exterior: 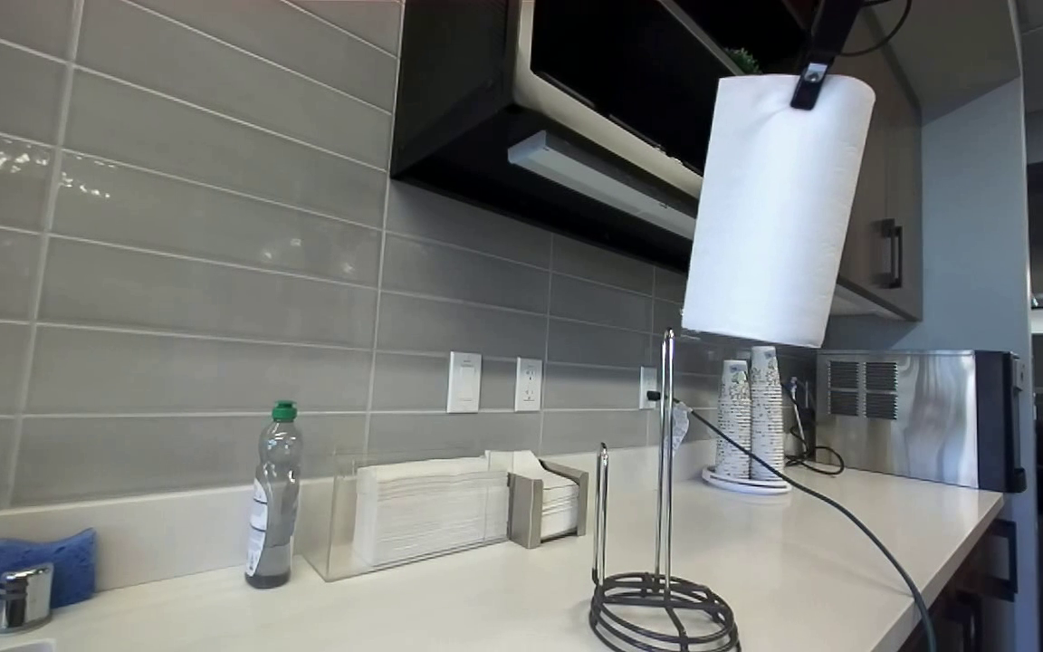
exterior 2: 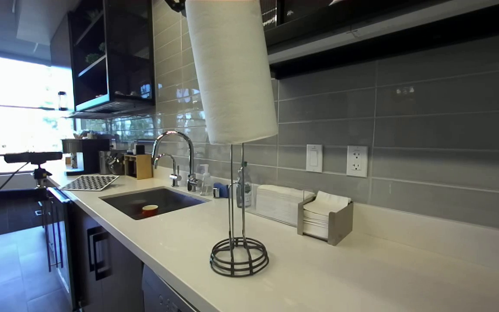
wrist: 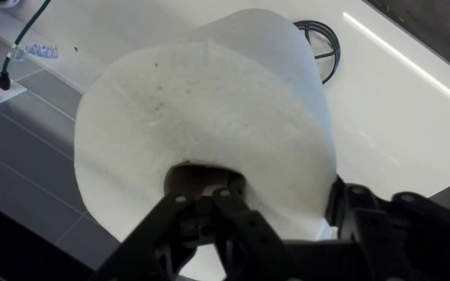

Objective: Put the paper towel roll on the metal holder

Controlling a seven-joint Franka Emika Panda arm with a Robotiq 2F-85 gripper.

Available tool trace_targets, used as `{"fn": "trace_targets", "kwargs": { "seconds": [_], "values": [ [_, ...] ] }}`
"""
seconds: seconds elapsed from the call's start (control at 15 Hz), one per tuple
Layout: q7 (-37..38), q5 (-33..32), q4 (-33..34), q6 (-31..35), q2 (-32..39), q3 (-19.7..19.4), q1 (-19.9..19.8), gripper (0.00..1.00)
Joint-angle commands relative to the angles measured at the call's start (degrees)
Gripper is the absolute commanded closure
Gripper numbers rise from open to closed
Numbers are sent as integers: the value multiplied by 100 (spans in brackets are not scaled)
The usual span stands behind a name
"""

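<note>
The black two-finger gripper is clamped on the large white cylindrical paper towel roll, with one finger at the core hole and the other against the outer side. In an exterior view, the roll is held above the white countertop, tilted, its top leaning toward 1 o'clock. The thin-rod metal holder, with a round base of dark wire rings, stands upright on the countertop; its rod tip appears just beside the roll's lower rim, between 7 and 8 o'clock. Taking the holder as dial centre, locate farther items: green-capped clear plastic bottle and white folded napkins at 9 o'clock; patterned white cup stacks between 1 and 2; silver metal box-shaped appliance, farthest, at 2.
</note>
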Motion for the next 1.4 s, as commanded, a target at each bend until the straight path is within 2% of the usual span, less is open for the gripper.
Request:
{"fn": "trace_targets", "kwargs": {
  "seconds": [0.0, 0.47, 1.27, 1.33],
  "values": [
    [-215, 186, 928, -282, 510, -15, 114, 79],
    [-283, 598, 1616, -607, 1069, -10, 134, 79],
    [-585, 760, 1997, -603, 1770, -11, 6, 79],
    [-582, 766, 1974, -602, 1768, -79, 86, 79]
  ]
}}
